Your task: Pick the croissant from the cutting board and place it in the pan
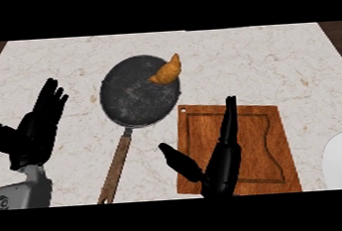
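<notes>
The golden-brown croissant point(167, 71) lies in the black pan point(133, 100), leaning on its upper right rim. The pan's wooden handle point(116, 165) runs down toward me. The brown cutting board point(238, 148) sits to the right of the pan with nothing on it. My right hand point(222, 159) is over the board's left half, fingers straight and pointing away from me, thumb spread to the left, holding nothing. My left hand point(37, 128) stands open at the left, fingers up, apart from the pan.
A white plate point(338, 159) with something teal on it shows at the right edge. The marble counter point(274, 66) stretches behind the board and pan, with dark wood floor at both far corners.
</notes>
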`<state>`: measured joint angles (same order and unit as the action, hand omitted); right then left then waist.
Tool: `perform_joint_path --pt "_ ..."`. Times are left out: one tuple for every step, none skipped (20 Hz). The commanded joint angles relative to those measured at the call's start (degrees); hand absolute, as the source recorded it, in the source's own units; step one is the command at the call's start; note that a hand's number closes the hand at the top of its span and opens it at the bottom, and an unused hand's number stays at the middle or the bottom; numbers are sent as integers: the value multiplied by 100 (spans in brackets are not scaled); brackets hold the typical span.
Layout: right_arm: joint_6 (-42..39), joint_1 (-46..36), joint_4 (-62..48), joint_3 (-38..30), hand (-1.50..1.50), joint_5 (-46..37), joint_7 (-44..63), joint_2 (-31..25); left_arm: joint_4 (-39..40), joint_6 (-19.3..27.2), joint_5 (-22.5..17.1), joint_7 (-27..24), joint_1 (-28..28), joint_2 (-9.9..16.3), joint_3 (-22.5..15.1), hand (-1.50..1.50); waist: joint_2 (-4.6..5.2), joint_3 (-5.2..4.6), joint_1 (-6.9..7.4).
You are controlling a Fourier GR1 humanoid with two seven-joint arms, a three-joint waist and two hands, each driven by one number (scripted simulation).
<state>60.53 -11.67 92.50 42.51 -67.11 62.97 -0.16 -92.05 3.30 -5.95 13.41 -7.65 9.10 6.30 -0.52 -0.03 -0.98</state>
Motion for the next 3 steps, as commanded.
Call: perform_joint_path --pt "-57 724 685 420 -150 -1035 803 15 -230 9 -2 104 -3 -53 -62 0 30 0 65" --pt "-156 1235 975 490 -150 -935 377 15 407 79 247 -264 -214 -182 -194 0 37 0 6" --pt "26 1331 904 526 -150 -881 314 15 445 -295 -172 -192 -209 239 282 0 42 0 45"
